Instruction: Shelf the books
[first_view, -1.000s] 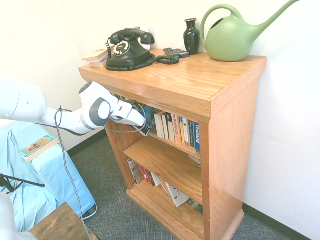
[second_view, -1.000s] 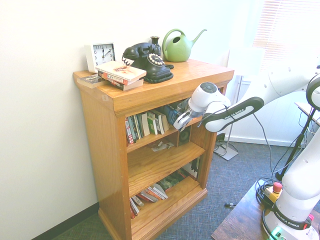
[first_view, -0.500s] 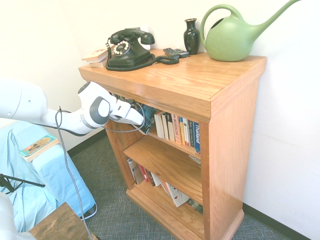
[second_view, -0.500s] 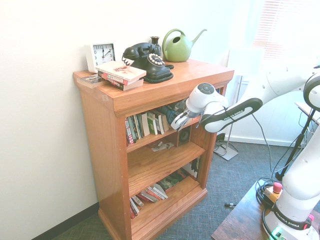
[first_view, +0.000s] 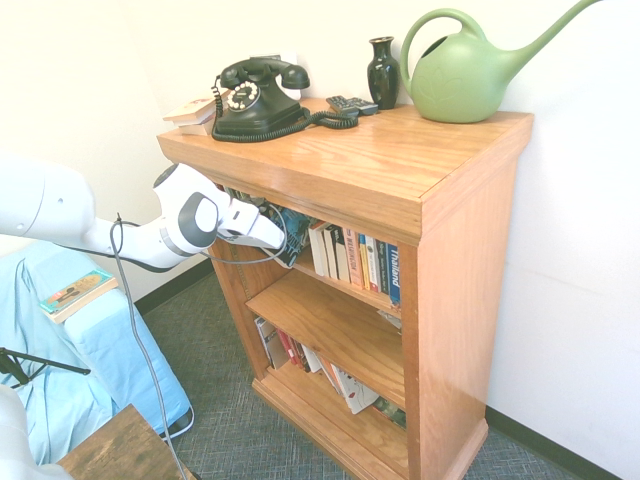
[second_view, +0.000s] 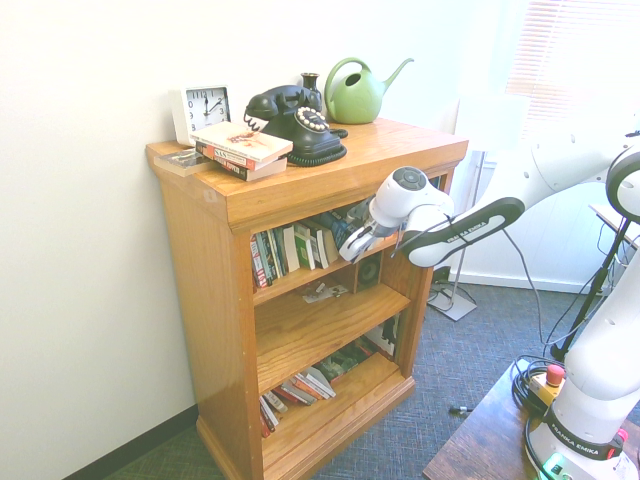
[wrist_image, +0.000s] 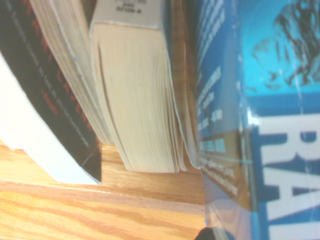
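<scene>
Pressing in at the top tier, the gripper has its fingers clamped on the blue-covered book, and compared with a second ago the hand has crept only slightly sideways below the overhanging top of the shelf. Up close, the wrist view shows that blue cover beside cream page edges of a shelved neighbour, with the oak board below. That suggests insertion is nearly finished, release still pending. At three o'clock from the gripper stands the row of upright books. Farther up, around twelve o'clock, sit the black telephone and green watering can.
</scene>
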